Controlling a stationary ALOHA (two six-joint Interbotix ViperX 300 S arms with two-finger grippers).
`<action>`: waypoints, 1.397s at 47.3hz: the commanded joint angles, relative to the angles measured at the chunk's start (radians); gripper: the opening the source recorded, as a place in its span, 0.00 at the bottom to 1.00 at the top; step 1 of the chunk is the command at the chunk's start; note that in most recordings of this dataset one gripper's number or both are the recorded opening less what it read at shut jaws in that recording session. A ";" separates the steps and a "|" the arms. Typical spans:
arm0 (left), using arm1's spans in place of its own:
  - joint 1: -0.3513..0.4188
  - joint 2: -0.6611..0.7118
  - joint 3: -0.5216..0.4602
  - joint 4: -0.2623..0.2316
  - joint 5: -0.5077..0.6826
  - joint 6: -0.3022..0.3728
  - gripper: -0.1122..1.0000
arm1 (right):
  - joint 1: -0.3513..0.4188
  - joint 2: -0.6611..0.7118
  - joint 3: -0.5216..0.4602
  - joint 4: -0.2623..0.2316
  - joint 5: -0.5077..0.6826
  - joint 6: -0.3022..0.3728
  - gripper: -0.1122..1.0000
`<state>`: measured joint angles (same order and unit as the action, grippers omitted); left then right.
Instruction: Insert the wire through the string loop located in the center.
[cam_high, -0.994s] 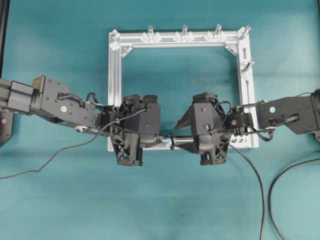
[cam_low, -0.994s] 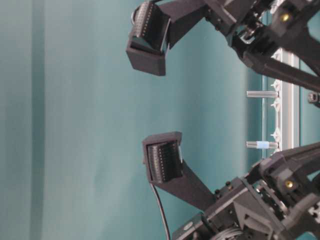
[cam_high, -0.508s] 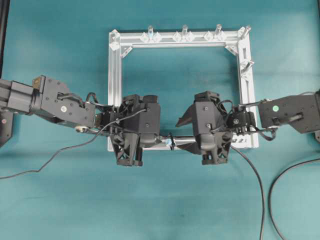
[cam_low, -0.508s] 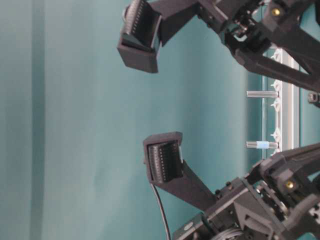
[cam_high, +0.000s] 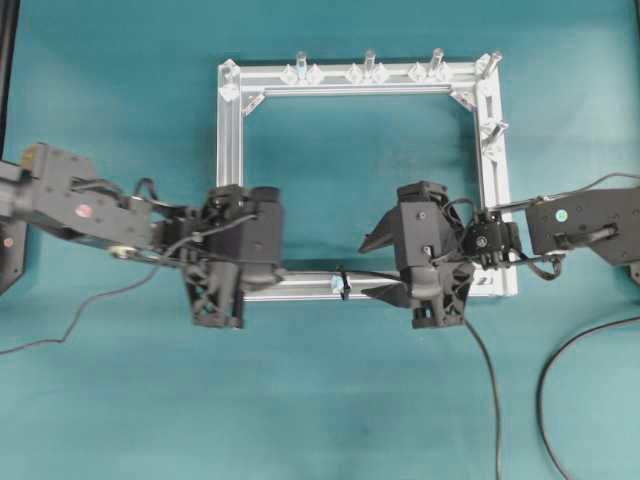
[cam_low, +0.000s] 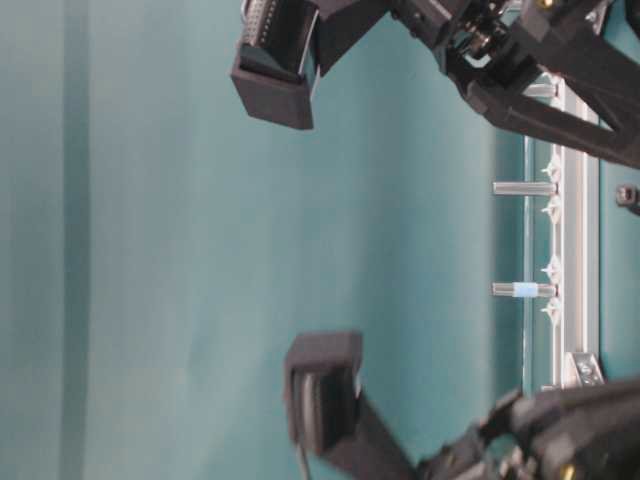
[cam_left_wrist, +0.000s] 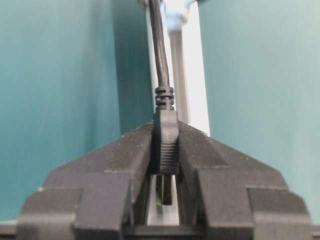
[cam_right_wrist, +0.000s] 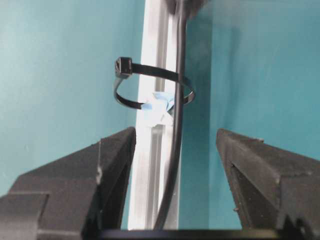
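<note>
Wire (cam_right_wrist: 176, 150): a thin black cable, seen in the right wrist view running lengthwise over the near rail of the frame and passed through the string loop (cam_right_wrist: 150, 87). Its ribbed black plug (cam_left_wrist: 165, 145) is clamped between the fingers of the left end effector (cam_left_wrist: 165, 165), with the cable leading away from the plug along the rail. In the overhead view the wire (cam_high: 310, 272) is stretched along the near rail between the two end effectors.

String loop: a small dark zip-tie ring standing over the rail, with a pale blue-white fitting (cam_right_wrist: 159, 107) at its base. In the overhead view it (cam_high: 342, 280) is placed at about the middle of the near rail, between the two end effectors.

Left end effector (cam_high: 215, 290): narrowed onto the plug, held at the left end of the near rail, to the left of the loop.

Right end effector (cam_right_wrist: 175, 185): jaws spread wide, nothing gripped; the wire is seen running between the two fingers without contact on either. In the overhead view it (cam_high: 425, 290) is positioned over the right part of the near rail.

Frame (cam_high: 230, 130): a square of silver aluminium rails laid flat on the teal table (cam_high: 320, 400), with clear-and-silver upright pegs (cam_high: 369, 62) along the far rail.
</note>
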<state>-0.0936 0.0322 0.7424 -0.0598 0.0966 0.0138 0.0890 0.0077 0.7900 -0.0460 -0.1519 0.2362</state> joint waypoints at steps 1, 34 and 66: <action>0.002 -0.064 0.026 0.002 0.003 -0.008 0.21 | 0.000 -0.028 -0.006 0.000 -0.005 0.000 0.70; -0.005 -0.179 0.150 0.000 0.052 -0.035 0.19 | 0.002 -0.028 -0.008 0.000 -0.005 0.000 0.70; -0.040 -0.321 0.288 0.000 0.080 -0.123 0.19 | 0.002 -0.028 -0.011 0.000 -0.005 0.000 0.70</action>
<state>-0.1197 -0.2638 1.0308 -0.0598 0.1672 -0.1012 0.0874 0.0077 0.7900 -0.0460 -0.1519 0.2362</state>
